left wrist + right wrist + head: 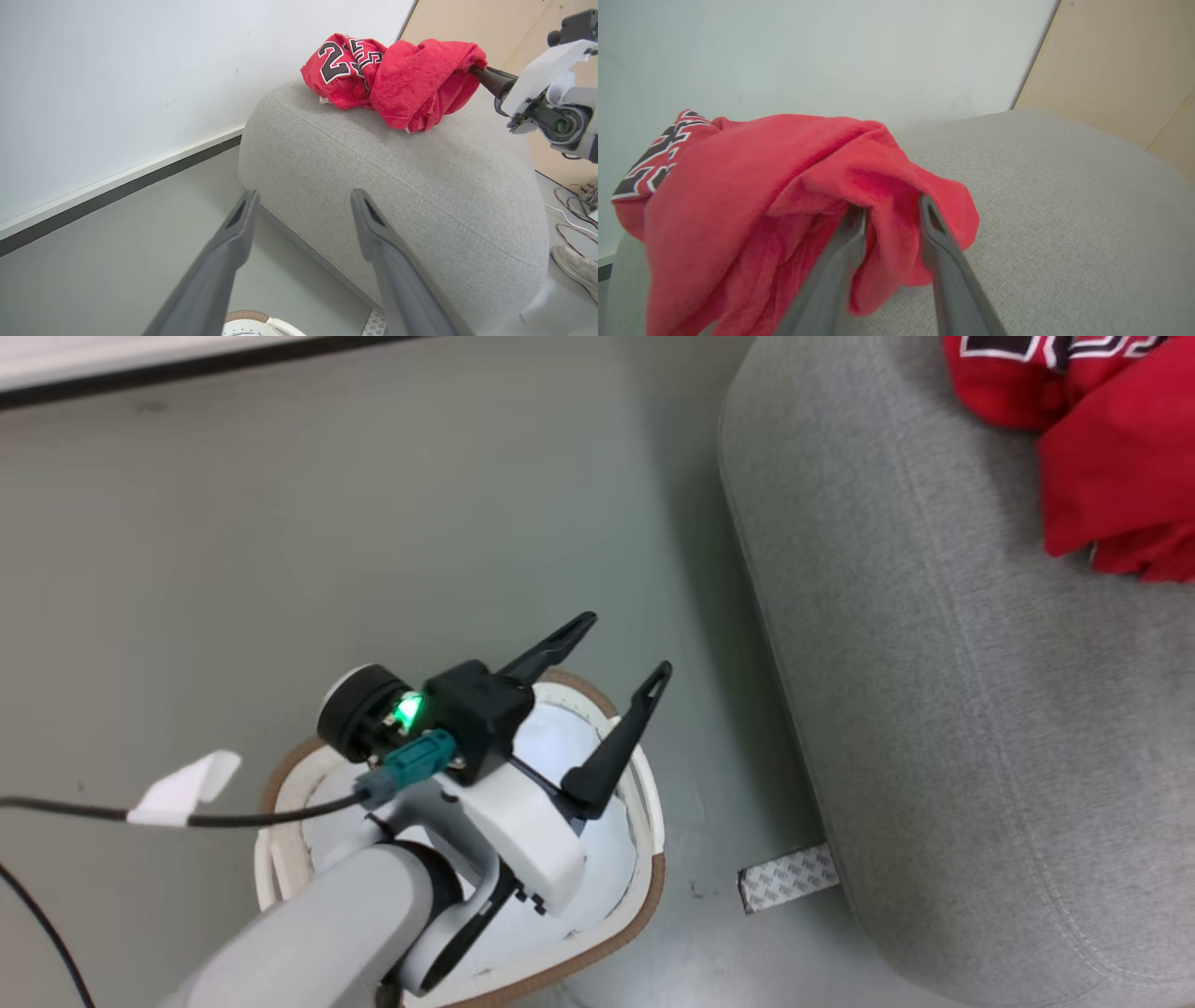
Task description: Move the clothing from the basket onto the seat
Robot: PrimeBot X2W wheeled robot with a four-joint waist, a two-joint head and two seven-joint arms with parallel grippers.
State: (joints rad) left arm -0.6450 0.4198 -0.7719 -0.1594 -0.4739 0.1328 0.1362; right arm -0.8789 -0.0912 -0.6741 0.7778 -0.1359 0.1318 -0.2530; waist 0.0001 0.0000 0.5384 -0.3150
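The clothing (pixel 1102 429), a red heap, lies on top of the grey seat (pixel 980 709) at its far side. In the left wrist view the jersey numbered 23 (pixel 336 60) sits beside a plainer red garment (pixel 420 79) on the seat (pixel 420 196). My right gripper (pixel 892 207) is at the clothing (pixel 761 186), fingers a little apart, with red fabric draped over and between them. My left gripper (pixel 626 642) hovers open and empty over the cream basket (pixel 651 887) on the floor. The arm hides most of the basket's inside.
The basket stands on the grey floor left of the seat. A strip of patterned tape (pixel 789 877) lies at the seat's base. A black cable with a white tag (pixel 182 789) crosses at the left. A shoe (pixel 577 268) and loose wires (pixel 574 210) are beyond the seat.
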